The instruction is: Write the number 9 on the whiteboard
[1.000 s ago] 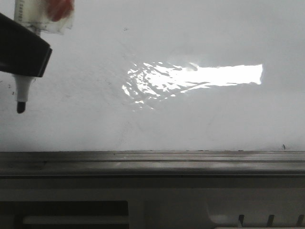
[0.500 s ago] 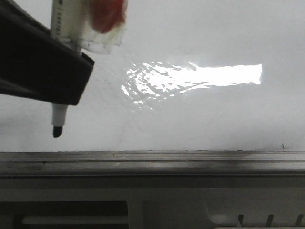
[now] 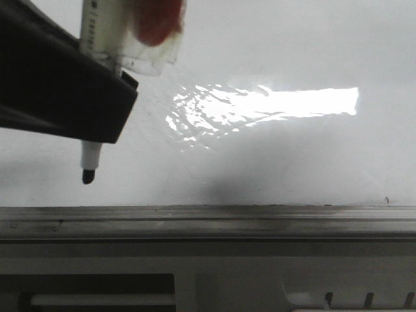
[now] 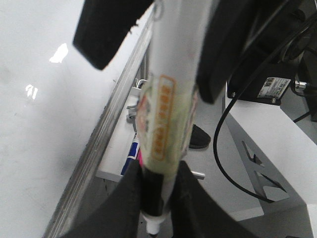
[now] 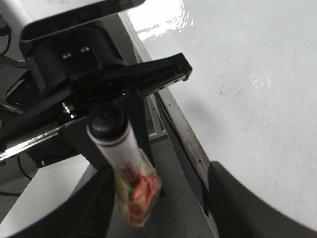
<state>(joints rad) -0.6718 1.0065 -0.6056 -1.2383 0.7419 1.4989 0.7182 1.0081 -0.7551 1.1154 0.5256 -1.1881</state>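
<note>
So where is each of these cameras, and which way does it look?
Front view: on the robot, facing forward at the whiteboard over its grey rail; the left jaws hold a marker at upper left.
Left wrist view: rides the left arm, looking down the marker toward its tip; its own jaws clamp it.
Right wrist view: rides the right arm, looking at the left jaws; its own jaws show, open.
Shared: all three show marker and whiteboard.

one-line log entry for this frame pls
left pincer: shut on white-barrelled black-tipped marker | tip: above glossy white whiteboard, contact unclear | number 9: no stroke visible | right pincer: open, marker's upper part between fingers
</note>
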